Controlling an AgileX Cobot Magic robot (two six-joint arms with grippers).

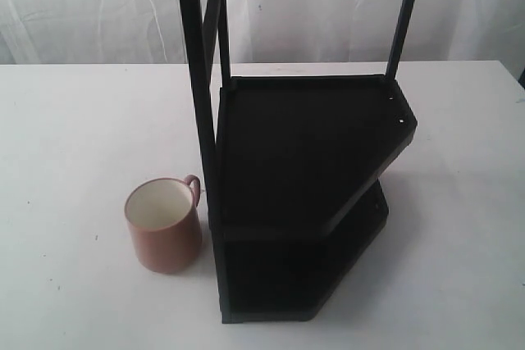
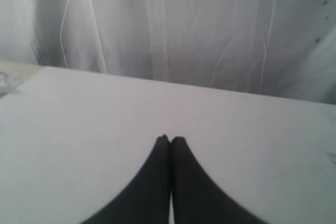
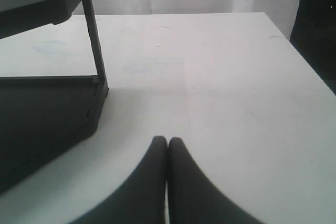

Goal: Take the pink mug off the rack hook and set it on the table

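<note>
The left gripper [image 2: 169, 139] and right gripper [image 3: 167, 140] are both pinched closed, empty, over the table [image 1: 66, 120]. The rack [image 3: 42, 108] sits near the right gripper; the mug [image 1: 162, 227] stands upright beside the rack.

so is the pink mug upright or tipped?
Upright. The pink mug stands on the table beside the black rack, cream inside facing up.

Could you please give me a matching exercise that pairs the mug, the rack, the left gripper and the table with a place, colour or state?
Things:
1. pink mug
2. rack
3. left gripper
4. table

Descriptions:
a. shut, holding nothing
b. plain white
c. upright on the table, beside the rack
d. black, two tiers

Pairs: 1-c, 2-d, 3-a, 4-b.
</note>
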